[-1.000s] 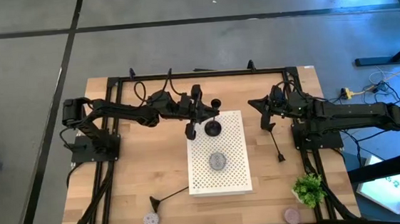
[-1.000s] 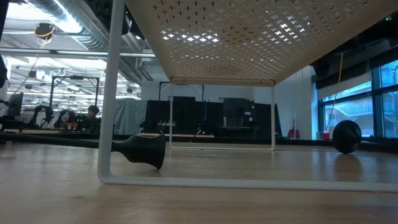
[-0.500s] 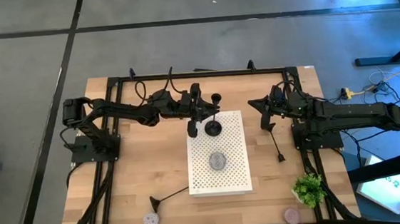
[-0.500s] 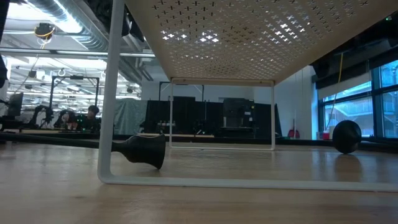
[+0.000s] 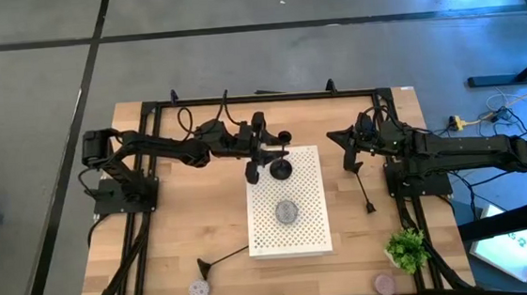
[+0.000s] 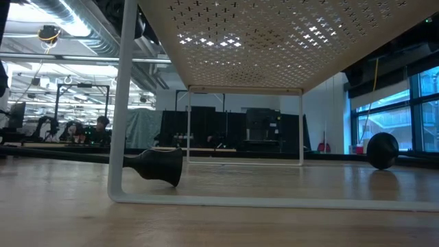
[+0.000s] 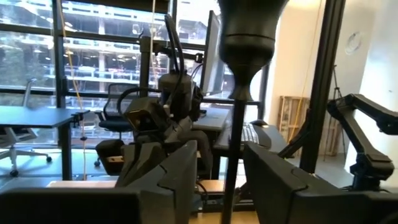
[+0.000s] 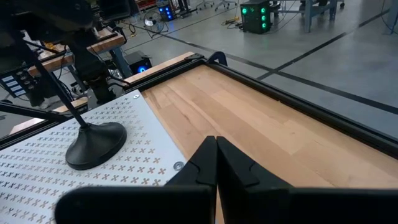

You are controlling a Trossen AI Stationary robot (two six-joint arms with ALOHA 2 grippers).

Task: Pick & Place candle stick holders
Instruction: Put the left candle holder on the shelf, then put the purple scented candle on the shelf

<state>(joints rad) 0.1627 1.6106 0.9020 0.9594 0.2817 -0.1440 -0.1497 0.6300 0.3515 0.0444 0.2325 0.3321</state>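
One black candle stick holder stands upright on its round base [image 5: 281, 170] on the far middle part of the white perforated stand [image 5: 308, 229]. My left gripper [image 5: 276, 151] is open, with its fingers on either side of the holder's thin stem [image 7: 233, 143], below the cup [image 7: 249, 31]. A second holder [image 5: 218, 258] lies on its side on the table at the near left. A third [image 5: 365, 194] lies on the table to the right of the stand. My right gripper [image 5: 350, 156] is shut and empty, just beyond the third holder's far end. My left gripper's fingers come level from the table's left and stand to both sides of the upright holder's stem [image 7: 233, 143]. The stem is nearer to one finger [image 7: 267, 180]. I cannot tell whether that finger touches it.
A small round grey disc [image 5: 287, 212] lies on the stand. Two more discs [image 5: 197, 289] [image 5: 384, 284] lie near the table's near edge, and a small green plant [image 5: 406, 247] stands at the near right. Black frame rails run round the table's edges.
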